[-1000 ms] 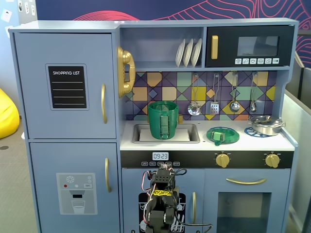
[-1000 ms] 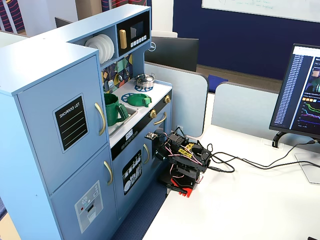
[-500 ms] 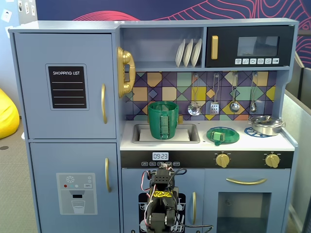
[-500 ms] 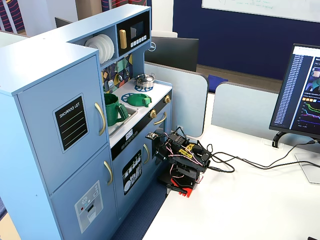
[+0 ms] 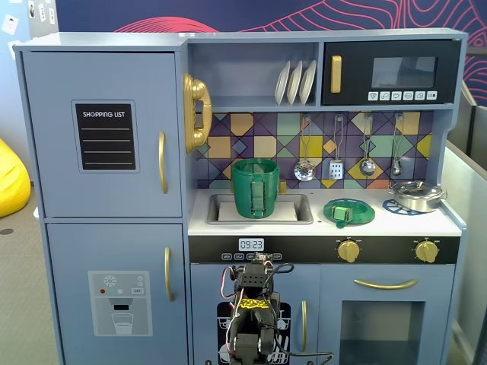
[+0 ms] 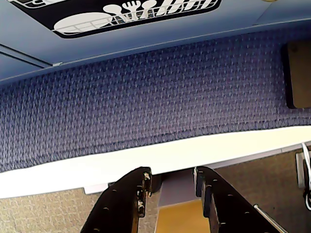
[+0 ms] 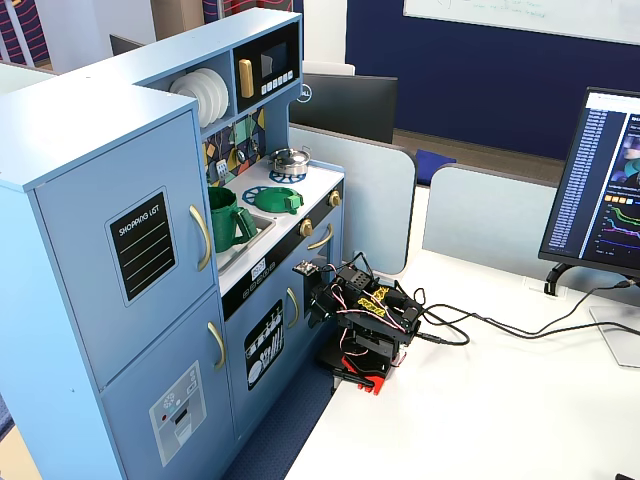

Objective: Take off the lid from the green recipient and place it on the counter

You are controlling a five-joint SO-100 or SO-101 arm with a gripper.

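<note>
The green recipient (image 5: 256, 188) stands upright in the sink, uncovered, its strap handle facing front; it also shows in the other fixed view (image 7: 228, 220). The lid (image 5: 348, 211) lies flat on the counter (image 5: 434, 223) to the right of the sink, and shows in the other fixed view too (image 7: 275, 199). My arm (image 7: 365, 318) is folded low on the white table in front of the toy kitchen, far below the counter. In the wrist view my gripper (image 6: 171, 177) is partly open and empty, pointing down over the table edge and the blue carpet.
A steel pot (image 5: 417, 195) sits on the counter's right burner ring. Utensils (image 5: 335, 163) hang on the back wall. A monitor (image 7: 600, 190) and cables (image 7: 480, 330) are on the white table beside the arm.
</note>
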